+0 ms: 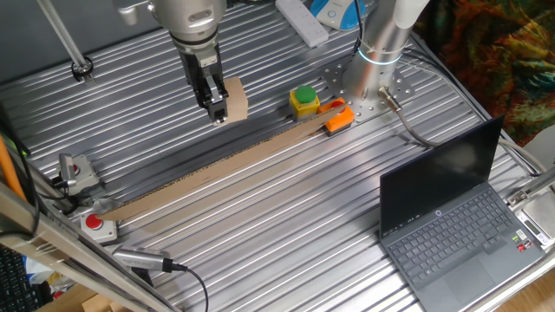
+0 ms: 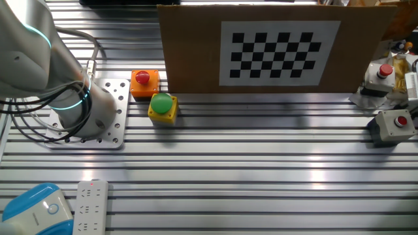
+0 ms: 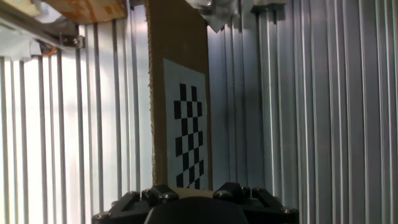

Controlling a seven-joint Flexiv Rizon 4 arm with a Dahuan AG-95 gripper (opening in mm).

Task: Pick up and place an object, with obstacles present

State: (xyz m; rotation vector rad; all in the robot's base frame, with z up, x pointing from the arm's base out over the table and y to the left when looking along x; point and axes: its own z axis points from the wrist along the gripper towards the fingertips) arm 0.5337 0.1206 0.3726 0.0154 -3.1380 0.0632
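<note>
In one fixed view the gripper (image 1: 214, 108) hangs high over the ribbed counter (image 1: 286, 225), fingers pointing down, with the tan wooden block (image 1: 234, 98) touching their right side and partly behind them. The fingers are clamped on the block. The long cardboard board (image 1: 217, 169) lies just in front, its long axis running diagonally, so any carry probably must clear it.
</note>
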